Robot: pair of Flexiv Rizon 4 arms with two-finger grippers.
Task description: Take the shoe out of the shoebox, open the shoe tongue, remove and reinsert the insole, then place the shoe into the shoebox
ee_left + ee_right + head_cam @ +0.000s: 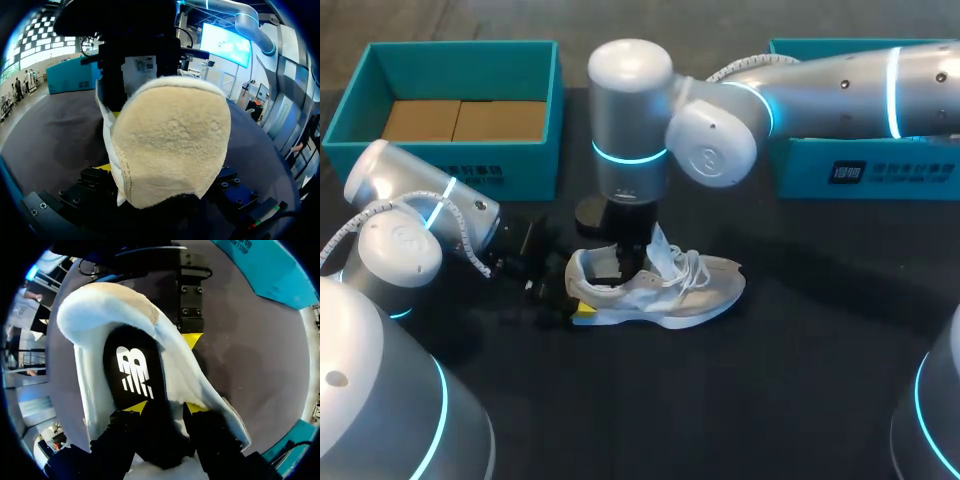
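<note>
Shoe (660, 290) crosswise, toe (725, 285) apparently to the right

Shoe (665, 290) mid-table — L end effector (578, 300) at heel, R end effector (164, 407) inside.

One shoe (660, 290), one insole (132, 375), two shoeboxes (440, 168) (900, 170) (both teal), two arms (410, 220) (840, 90).

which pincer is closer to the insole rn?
Right. The right pincer is down inside the shoe, tips just over the insole; the left pincer is outside, at the heel.
</note>
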